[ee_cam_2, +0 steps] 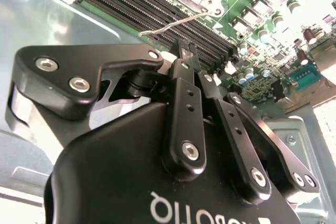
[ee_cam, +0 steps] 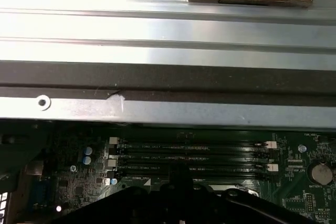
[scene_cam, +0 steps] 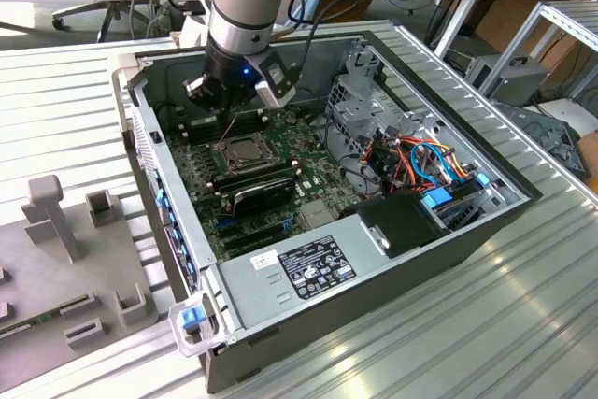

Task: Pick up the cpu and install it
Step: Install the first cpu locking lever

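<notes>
Starting at the exterior view's left, a grey moulded holder [scene_cam: 56, 221] lies on the ribbed aluminium desk [scene_cam: 56, 100]. Beside it is the open computer case [scene_cam: 280, 320] of sheet steel, with the green motherboard [scene_cam: 201, 203] on its floor. Toward upper centre the gripper [scene_cam: 226, 117] hangs just above the board. In the second wrist view its black fingers [ee_cam_2: 181, 108] are drawn together with nothing seen between them, their tips near a thin wire lever [ee_cam_2: 173, 23] that stands raised over long black memory slots [ee_cam_2: 136, 3].

Just below the gripper in the exterior view, the cpu [scene_cam: 245, 149] lies flat in its metal-framed socket [scene_cam: 268, 160], a small square with a dull silver top. I judge placement done and latching in hand. Moving that springy lever calls for a small, steady push. Orange and blue cables [scene_cam: 420, 161] bunch at centre right.
</notes>
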`<action>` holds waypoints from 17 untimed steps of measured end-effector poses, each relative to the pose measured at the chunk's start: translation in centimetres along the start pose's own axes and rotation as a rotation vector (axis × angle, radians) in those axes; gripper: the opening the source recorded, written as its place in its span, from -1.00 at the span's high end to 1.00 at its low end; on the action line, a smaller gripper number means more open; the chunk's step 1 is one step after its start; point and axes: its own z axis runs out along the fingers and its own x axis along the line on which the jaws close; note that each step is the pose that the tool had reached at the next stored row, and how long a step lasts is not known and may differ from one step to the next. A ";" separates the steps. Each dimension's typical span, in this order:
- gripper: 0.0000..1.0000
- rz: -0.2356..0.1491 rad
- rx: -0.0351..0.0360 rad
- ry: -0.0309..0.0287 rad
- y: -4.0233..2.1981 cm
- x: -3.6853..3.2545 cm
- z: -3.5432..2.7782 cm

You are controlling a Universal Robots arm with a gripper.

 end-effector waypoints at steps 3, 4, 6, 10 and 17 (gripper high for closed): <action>0.79 0.001 0.0037 -0.0001 -0.02 -0.05 0.01; 0.79 0.001 0.0045 -0.0001 -0.02 -0.08 0.02; 0.79 0.002 0.0065 -0.0001 -0.03 -0.20 0.04; 0.79 0.003 0.0131 -0.0003 -0.09 -0.48 0.03; 0.79 0.005 0.0198 -0.0004 -0.14 -0.77 0.07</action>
